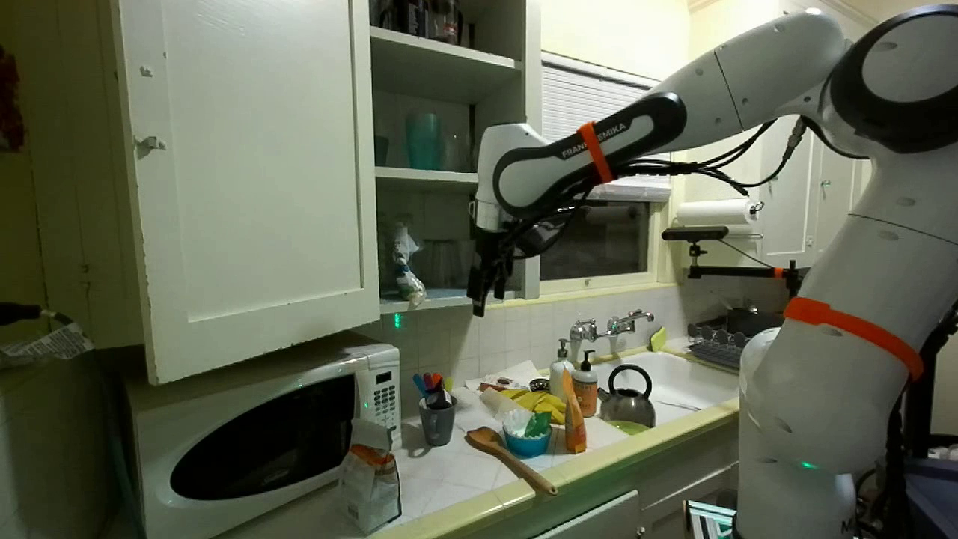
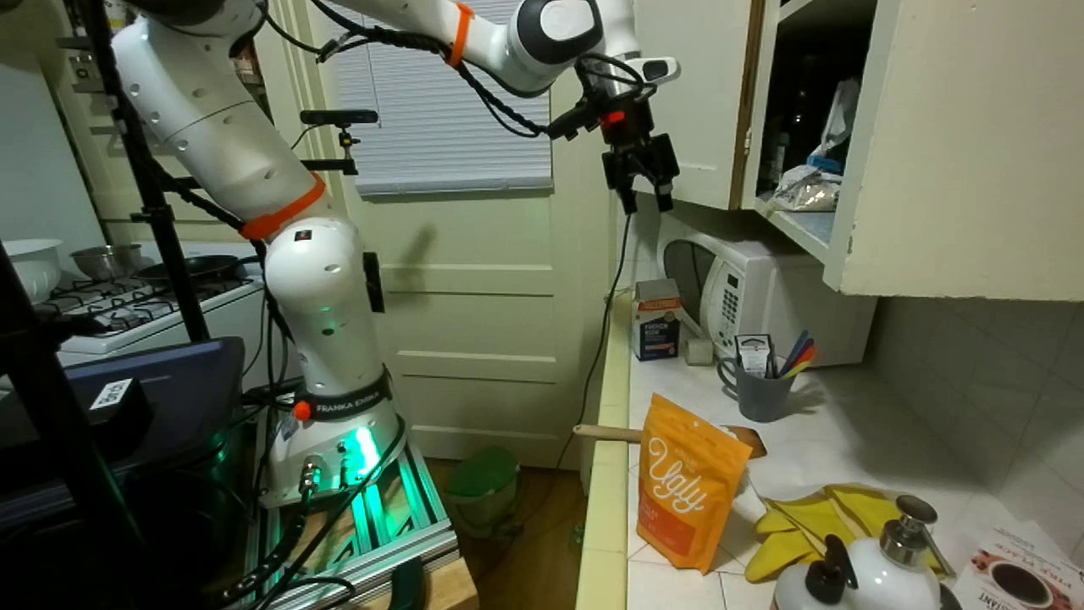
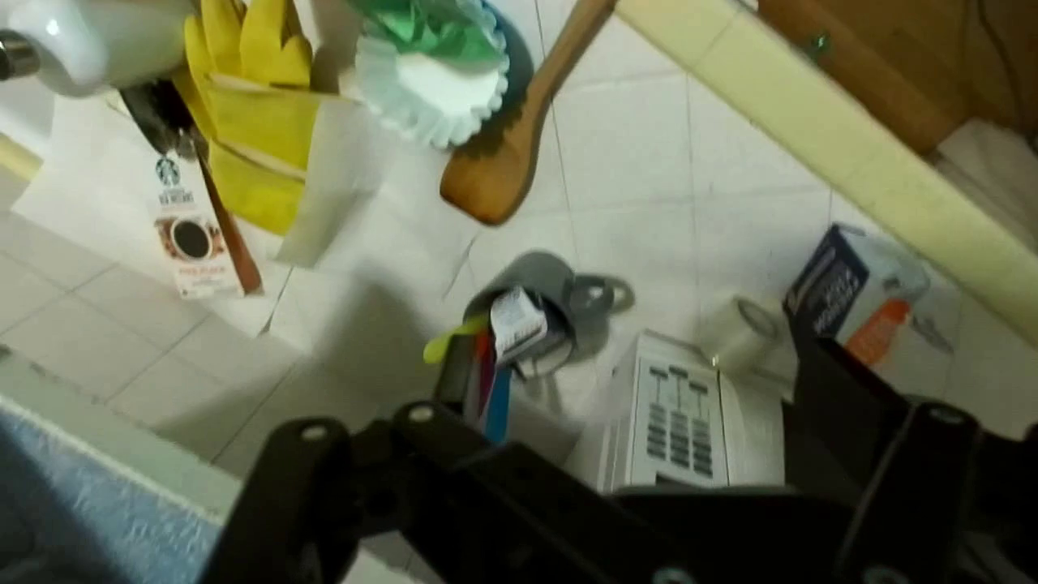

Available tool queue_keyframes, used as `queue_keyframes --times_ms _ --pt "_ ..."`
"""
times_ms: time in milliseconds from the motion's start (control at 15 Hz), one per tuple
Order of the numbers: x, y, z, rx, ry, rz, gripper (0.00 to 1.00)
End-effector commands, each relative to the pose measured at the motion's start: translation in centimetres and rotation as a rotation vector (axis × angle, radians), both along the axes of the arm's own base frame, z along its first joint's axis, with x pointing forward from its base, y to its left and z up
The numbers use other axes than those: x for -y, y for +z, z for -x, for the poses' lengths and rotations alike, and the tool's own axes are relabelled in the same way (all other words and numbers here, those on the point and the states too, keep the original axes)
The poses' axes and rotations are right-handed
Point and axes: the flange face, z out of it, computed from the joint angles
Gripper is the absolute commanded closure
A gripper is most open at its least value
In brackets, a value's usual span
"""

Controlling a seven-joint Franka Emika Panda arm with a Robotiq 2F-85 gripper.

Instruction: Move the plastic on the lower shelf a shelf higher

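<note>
- Here's the gripper [image 2: 647,206], fingers spread apart, up above the bench [image 2: 605,508]!
- Crinkled, shiny plastic [image 2: 807,190] sits on the lower shelf [image 1: 449,298], over the bench's back edge; what's inside is hard to make out.
- In the wrist view, the gripper covers much of the boxy microwave [image 3: 681,422].
- And a smooth wooden spatula [image 1: 514,463], handle poking past the bench's front edge!

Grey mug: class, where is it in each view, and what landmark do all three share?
In an exterior view, the grey mug sits below centre, slightly left.
In an exterior view, the grey mug is right of centre, below mid-height.
In the wrist view, the grey mug is near the centre.
Shared landmark: the white microwave.
</note>
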Motion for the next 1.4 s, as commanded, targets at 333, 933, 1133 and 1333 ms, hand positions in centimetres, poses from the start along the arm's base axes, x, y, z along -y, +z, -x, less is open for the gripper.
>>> queue_keyframes --times_ms 333,933,1133,1333 --pt "0.0 7.0 -2.8 0.242 -0.196 -0.078 0.00" --pt "4.7 6.9 -6.2 0.384 -0.165 -0.026 0.00" --pt "6.9 5.6 -8.5 0.446 -0.186 -0.024 0.00" --pt "7.3 4.5 -11.1 0.474 -0.184 -0.018 0.00"
